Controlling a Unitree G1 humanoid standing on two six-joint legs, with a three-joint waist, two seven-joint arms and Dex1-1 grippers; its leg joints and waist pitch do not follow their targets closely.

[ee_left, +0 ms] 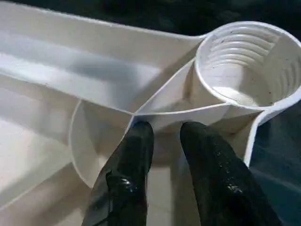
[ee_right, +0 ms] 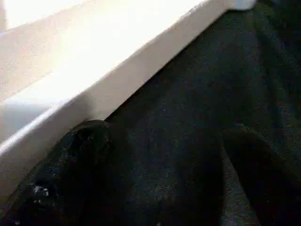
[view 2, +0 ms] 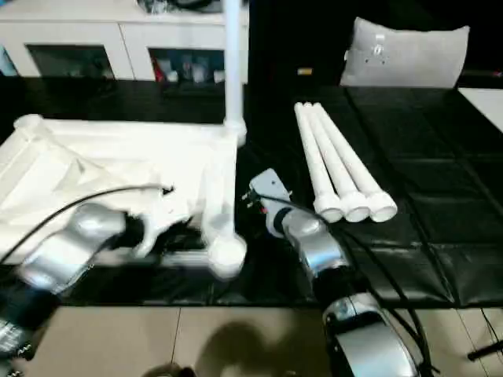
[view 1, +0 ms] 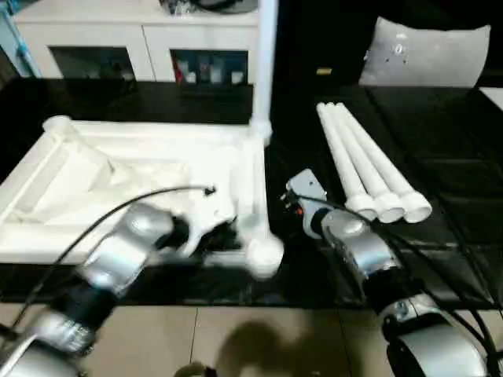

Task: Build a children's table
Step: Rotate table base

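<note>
The children's table lies in parts on a black mat. Its white tabletop (view 1: 47, 188) rests underside up on the left, with one leg (view 1: 266, 63) standing upright in the far right corner. Three more legs (view 1: 365, 161) lie side by side to the right. My left gripper (ee_left: 164, 132) is at the near right corner, its fingers (ee_left: 136, 146) a little apart beside the round threaded socket (ee_left: 244, 61). My right gripper (ee_right: 169, 155) hangs open over the mat (ee_right: 197, 84), just beside the tabletop's side wall (ee_right: 94, 89), holding nothing.
A white cabinet with glass doors (view 1: 134, 47) stands behind the tabletop. A grey cushion (view 1: 428, 51) leans at the back right. The black mat (view 1: 448, 133) ends at a tan floor (view 1: 236, 338) in front. A black cable (view 1: 118, 206) arcs over my left forearm.
</note>
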